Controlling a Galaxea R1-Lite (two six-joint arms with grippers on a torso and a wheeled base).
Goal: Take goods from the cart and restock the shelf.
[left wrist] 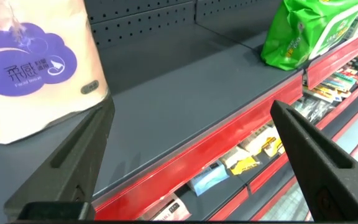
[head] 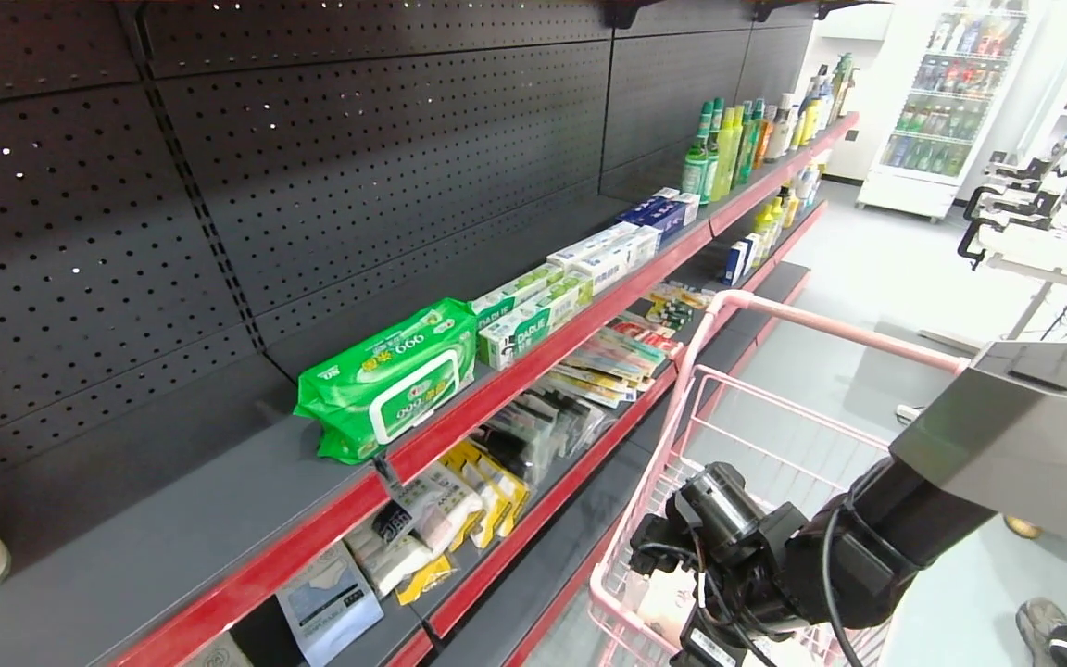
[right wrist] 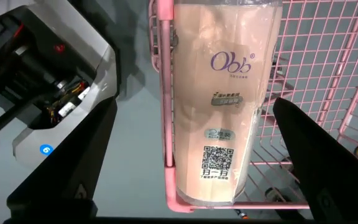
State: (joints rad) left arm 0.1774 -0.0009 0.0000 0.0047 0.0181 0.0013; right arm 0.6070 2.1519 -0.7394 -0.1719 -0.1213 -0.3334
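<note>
A beige paper-roll pack point(right wrist: 219, 112) stands against the near corner of the pink wire cart point(right wrist: 161, 93). My right gripper point(right wrist: 194, 106) hangs open just above it, one finger to each side, without touching it. In the head view the right arm reaches down into the cart point(head: 774, 320) at the lower right. My left gripper point(left wrist: 191, 109) is open and holds nothing over the grey shelf board point(left wrist: 179, 106). On that board, a white tissue pack with a purple cloud point(left wrist: 33, 68) stands on one side of it and a green wet-wipe pack point(left wrist: 306, 31) lies on the other.
The shelf point(head: 219, 519) has a red front edge and a black pegboard back. Beyond the green pack point(head: 390, 375) lie toothpaste boxes point(head: 533, 315) and bottles point(head: 728, 148). Lower shelves hold lying packets point(head: 459, 500). A drinks fridge point(head: 941, 102) stands down the aisle.
</note>
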